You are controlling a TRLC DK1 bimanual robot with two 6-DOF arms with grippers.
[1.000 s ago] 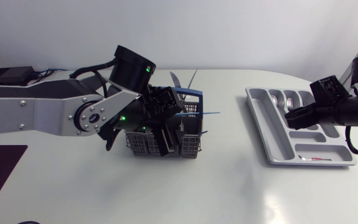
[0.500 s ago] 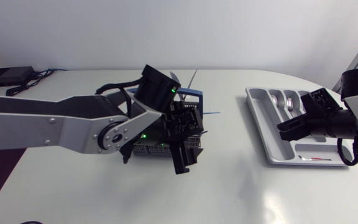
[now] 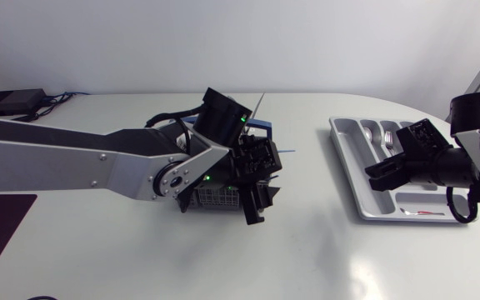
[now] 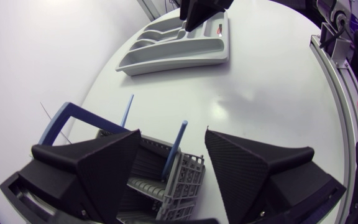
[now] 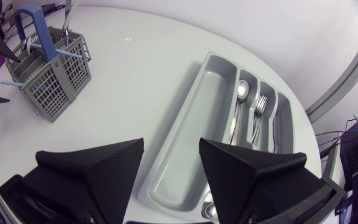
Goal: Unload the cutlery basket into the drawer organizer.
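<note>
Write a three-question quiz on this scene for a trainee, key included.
1. True or false: the left tool is shut on the blue-handled utensil standing in the cutlery basket.
2. Which tool hangs over the drawer organizer? A the left tool; B the right tool; C neither.
3. Fill in: one compartment over from the fork lies a ____.
Key: 1 false, it is open; 2 B; 3 spoon.
</note>
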